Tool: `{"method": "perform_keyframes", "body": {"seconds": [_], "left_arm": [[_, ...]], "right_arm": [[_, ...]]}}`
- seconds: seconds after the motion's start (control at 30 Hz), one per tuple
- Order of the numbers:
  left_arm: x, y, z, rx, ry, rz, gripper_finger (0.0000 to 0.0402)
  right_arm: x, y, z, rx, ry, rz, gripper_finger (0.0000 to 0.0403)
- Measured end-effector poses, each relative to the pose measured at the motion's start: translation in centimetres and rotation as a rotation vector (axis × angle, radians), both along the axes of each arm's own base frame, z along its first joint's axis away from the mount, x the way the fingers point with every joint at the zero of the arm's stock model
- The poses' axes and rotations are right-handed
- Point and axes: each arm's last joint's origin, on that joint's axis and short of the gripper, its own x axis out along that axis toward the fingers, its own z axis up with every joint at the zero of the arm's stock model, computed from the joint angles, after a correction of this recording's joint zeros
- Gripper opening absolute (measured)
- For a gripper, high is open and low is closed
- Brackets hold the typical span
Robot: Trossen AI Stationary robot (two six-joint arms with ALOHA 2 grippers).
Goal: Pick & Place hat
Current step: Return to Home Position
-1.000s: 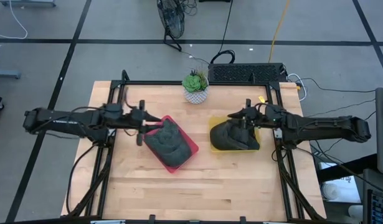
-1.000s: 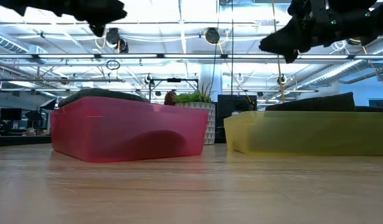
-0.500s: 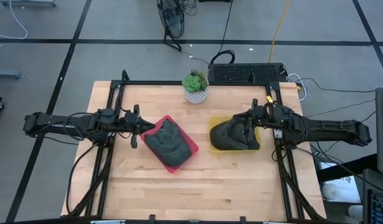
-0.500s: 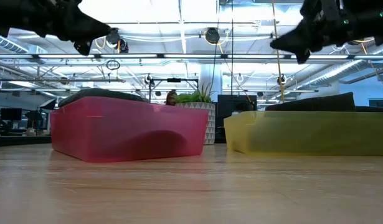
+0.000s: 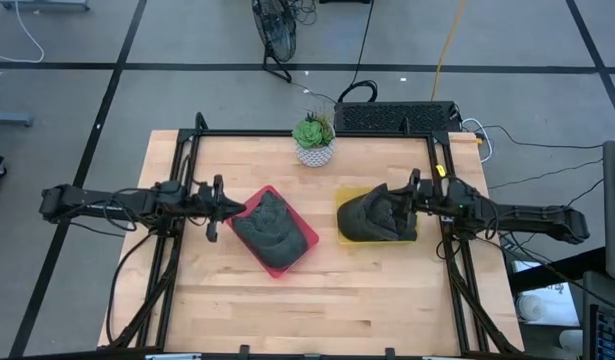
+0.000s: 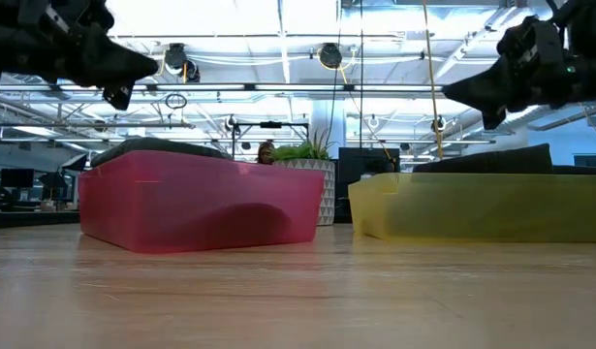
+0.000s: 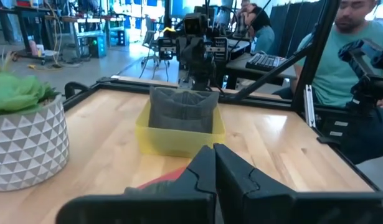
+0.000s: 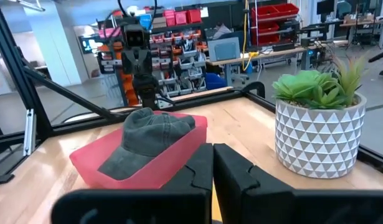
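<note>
Fingers [image 7: 203,171] of the left gripper [image 5: 235,208] and the right gripper [image 5: 397,196] are pressed together. Centre-left, 1 gray cap [image 5: 272,228] fills the red bin [image 6: 201,204]; centre-right, 1 black cap fills the yellow bin [image 6: 472,208].

bare table [image 5: 327,305] along front edge; gap between red bin [image 6: 201,199] and yellow bin [image 6: 472,206] open; potted plant [image 5: 313,140] behind gap.
</note>
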Motion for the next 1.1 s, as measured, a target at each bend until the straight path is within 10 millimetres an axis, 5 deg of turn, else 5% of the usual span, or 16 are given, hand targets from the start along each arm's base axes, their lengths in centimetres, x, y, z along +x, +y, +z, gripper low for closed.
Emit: {"method": "perform_keyframes", "body": {"seconds": [0.27,1.1], "left_arm": [[-0.7,-0.3,-3.6,-0.022,-0.065,-0.022,0.0007],[-2.0,-0.8,-4.5,0.004,0.033,-0.036,0.0005]], "right_arm": [[-0.8,0.1,-0.7,-0.024,-0.044,0.000,0.0000],[-2.0,0.4,-1.0,-0.069,-0.041,0.028,0.0000]]}}
